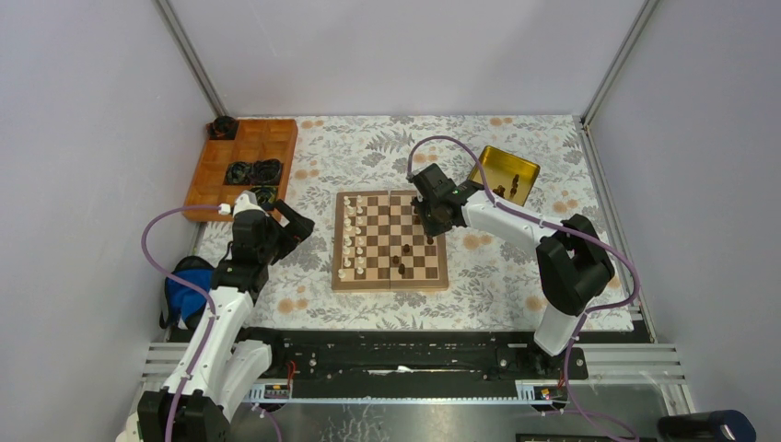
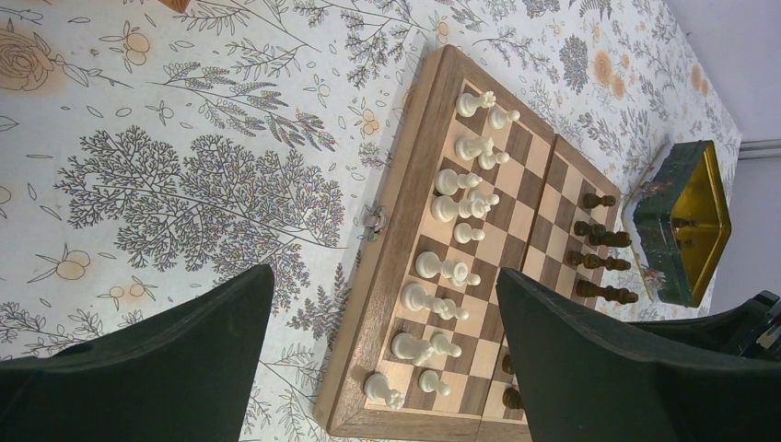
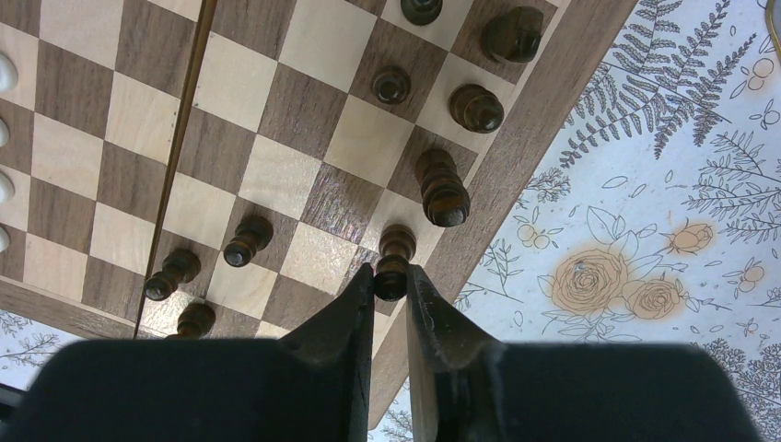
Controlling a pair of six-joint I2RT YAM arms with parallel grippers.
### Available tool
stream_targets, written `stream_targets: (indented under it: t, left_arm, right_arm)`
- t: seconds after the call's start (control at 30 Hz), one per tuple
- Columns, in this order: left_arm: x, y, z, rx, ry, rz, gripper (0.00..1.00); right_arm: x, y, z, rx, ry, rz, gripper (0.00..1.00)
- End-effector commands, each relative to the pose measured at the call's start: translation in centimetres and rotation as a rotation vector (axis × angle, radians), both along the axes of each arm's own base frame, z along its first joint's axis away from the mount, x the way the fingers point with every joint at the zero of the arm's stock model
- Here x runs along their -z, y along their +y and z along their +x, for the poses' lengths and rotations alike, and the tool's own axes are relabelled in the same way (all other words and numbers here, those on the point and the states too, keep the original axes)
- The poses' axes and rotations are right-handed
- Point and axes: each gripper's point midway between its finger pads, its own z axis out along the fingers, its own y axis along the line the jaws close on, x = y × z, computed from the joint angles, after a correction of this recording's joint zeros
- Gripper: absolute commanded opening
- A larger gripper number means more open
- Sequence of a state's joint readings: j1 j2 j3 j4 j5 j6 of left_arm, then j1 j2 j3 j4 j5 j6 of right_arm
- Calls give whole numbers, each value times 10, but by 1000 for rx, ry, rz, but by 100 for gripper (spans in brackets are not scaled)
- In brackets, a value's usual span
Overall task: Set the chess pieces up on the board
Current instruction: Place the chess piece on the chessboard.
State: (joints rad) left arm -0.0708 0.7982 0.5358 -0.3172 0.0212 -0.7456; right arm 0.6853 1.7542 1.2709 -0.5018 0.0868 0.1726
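Pinching a small dark brown wooden chessman (image 3: 394,260) in my right gripper (image 3: 391,281), just inside the border of the square wooden chessboard (image 3: 276,120); left gripper (image 2: 385,295) gapes wide beside that board.

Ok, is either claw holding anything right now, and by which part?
The right claw pinches a dark brown chess piece by its upper end, between both fingertips. The left claw is open and holds nothing.

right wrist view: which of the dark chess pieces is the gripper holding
The dark brown piece by the board's border, pinched by the right gripper; the other dark pieces stand free of it.
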Motion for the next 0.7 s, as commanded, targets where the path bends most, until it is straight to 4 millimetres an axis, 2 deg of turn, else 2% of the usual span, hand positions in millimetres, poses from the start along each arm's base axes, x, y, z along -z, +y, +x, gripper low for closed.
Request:
stream_targets:
  t: [0.0, 0.1, 0.37, 0.67]
  left_arm:
    - [-4, 3, 5, 0, -24, 18, 99]
    - [-4, 3, 4, 0, -25, 18, 99]
    - [-3, 3, 3, 1, -21, 17, 99]
    - [-2, 3, 2, 0, -22, 13, 99]
  right_arm:
    - [-4, 5, 10, 0, -19, 23, 0]
    - [-2, 4, 9, 2, -15, 21, 1]
    - [-1, 4, 8, 1, -6, 18, 20]
    - [-4, 4, 8, -3, -10, 21, 29]
